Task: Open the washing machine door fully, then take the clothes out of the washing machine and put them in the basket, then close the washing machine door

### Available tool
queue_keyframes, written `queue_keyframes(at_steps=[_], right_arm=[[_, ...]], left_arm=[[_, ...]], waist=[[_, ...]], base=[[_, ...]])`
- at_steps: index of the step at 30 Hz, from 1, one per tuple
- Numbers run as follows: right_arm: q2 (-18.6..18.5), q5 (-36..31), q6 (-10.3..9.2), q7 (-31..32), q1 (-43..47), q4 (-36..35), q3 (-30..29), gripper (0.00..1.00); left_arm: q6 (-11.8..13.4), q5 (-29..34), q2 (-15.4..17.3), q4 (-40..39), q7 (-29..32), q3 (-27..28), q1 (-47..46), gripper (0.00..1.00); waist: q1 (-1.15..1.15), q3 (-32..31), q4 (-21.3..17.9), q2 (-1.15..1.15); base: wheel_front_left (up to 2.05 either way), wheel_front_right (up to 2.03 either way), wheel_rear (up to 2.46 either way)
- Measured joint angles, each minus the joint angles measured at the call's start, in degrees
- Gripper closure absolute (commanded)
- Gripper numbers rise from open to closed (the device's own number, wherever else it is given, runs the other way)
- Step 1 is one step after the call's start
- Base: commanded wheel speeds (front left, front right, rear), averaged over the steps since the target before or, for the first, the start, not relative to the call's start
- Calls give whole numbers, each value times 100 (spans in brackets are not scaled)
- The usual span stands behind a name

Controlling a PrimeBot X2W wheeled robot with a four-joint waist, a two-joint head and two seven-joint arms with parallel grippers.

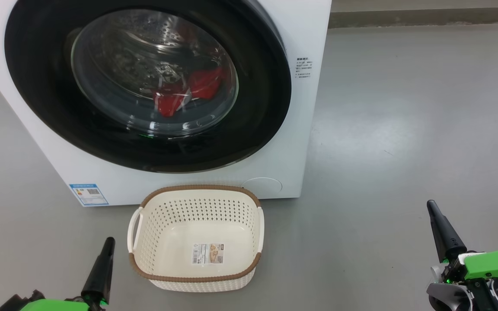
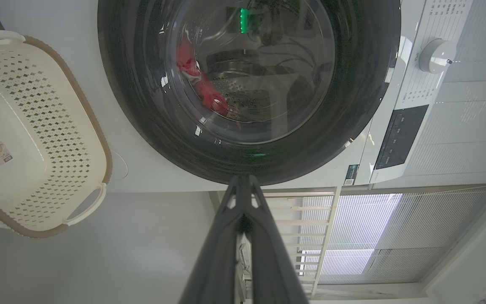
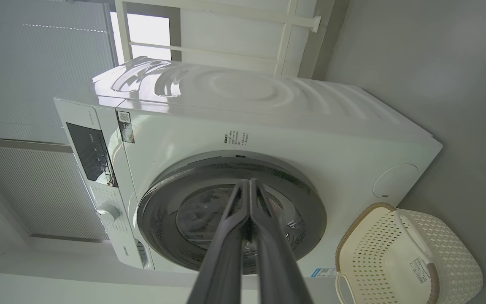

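The white washing machine [image 1: 305, 129] [image 3: 268, 122] stands ahead with its round black-rimmed door [image 1: 145, 82] [image 2: 247, 84] [image 3: 230, 219] closed flat against the front. Through the glass I see red clothes [image 1: 188, 88] [image 2: 203, 90] lying low in the steel drum. The cream basket [image 1: 195, 235] [image 2: 28, 126] [image 3: 403, 257] with a brown rim sits empty on the floor right in front of the machine. My left gripper [image 1: 110, 240] [image 2: 243, 179] is shut, low at the left of the basket. Far to the right over bare floor, my right gripper [image 1: 430, 204] [image 3: 249, 182] is shut too.
Grey floor [image 1: 404, 129] stretches to the right of the machine. A control panel and dial [image 2: 435, 55] sit along the machine's top front. A blue label sticker [image 1: 88, 194] marks its lower left corner. Window blinds and a white rail [image 3: 226, 46] stand behind it.
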Motion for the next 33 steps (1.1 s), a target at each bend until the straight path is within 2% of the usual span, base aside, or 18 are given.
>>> queue_keyframes(at_steps=[33], right_arm=[[0, 0, 0, 0, 0, 0, 0, 100]], left_arm=[[0, 0, 0, 0, 0, 0, 0, 100]], waist=[[0, 0, 0, 0]], base=[[0, 0, 0]])
